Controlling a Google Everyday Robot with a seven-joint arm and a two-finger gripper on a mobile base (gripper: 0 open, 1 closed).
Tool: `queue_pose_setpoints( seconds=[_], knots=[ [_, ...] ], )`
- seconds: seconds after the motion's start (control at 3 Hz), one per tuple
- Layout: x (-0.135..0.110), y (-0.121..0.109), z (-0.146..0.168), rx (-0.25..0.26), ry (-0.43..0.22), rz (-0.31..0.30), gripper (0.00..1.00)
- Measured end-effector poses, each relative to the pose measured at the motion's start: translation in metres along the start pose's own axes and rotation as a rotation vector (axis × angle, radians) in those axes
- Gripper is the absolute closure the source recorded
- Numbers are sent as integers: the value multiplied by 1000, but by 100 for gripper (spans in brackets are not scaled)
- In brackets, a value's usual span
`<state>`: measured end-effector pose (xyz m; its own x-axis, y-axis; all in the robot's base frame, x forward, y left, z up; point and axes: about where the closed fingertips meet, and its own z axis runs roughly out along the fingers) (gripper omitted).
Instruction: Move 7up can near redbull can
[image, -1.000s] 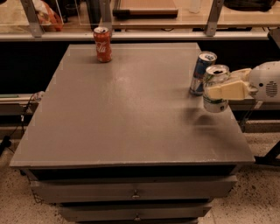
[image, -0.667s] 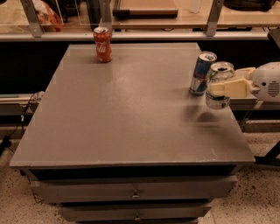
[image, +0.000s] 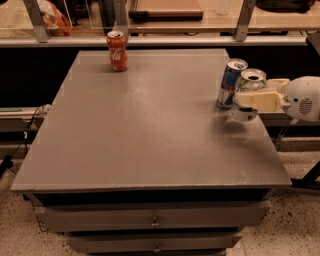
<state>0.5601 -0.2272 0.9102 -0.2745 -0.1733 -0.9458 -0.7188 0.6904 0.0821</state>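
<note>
The 7up can, silver with an open silver top, is at the table's right edge, between my gripper's fingers. The cream fingers reach in from the right and are opening around the can's middle. The redbull can, tall, slim, blue and silver, stands upright just left of and behind the 7up can, nearly touching it. I cannot tell whether the 7up can rests on the table or hangs just above it. Its middle is hidden by the fingers.
A red cola can stands at the table's far left. The grey table has drawers below its front. A shelf with metal posts runs behind it. My white arm housing sits beyond the right edge.
My gripper with the 7up can has shifted very slightly to the right and back beside the redbull can. The other cans have not moved.
</note>
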Motion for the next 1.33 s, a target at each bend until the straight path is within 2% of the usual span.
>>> queue_pose_setpoints(
  seconds=[0.33, 0.67, 1.0, 1.33],
  knots=[
    [1, 0, 3, 4, -39, -21, 57],
    [4, 4, 9, -3, -67, -60, 26],
    [8, 5, 13, -11, -67, -88, 3],
    [12, 5, 15, -14, -61, -91, 0]
  ],
)
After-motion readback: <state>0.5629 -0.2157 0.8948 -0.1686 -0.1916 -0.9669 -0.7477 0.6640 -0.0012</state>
